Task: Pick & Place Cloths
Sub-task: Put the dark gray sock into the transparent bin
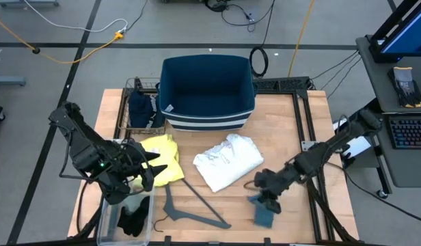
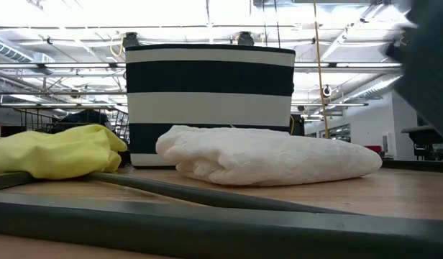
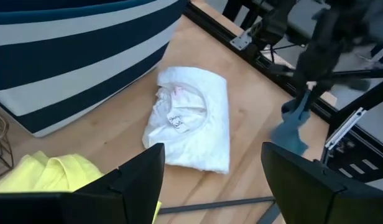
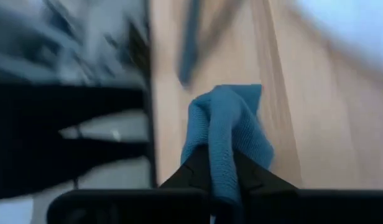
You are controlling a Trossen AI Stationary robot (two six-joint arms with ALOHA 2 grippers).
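The right pincer is clamped on a teal rag, which hangs from its fingers just above the counter near the front right edge — the right wrist view shows the fabric pinched between the two fingers. The striped navy bin at the back of the counter looks empty from above, so if it is the goal, nothing has been placed there yet. The white cloth lies bunched in the middle of the counter in front of the bin, and the yellow cloth lies to its left, partly under the left pincer, whose fingers stand apart and hold nothing. A dark cloth sits in a wire basket left of the bin, and black fabric lies in a clear tub at the front left. A grey hanger rests on the counter between the arms. Judging by this, the work is early — one rag in hand, most cloths unmoved.
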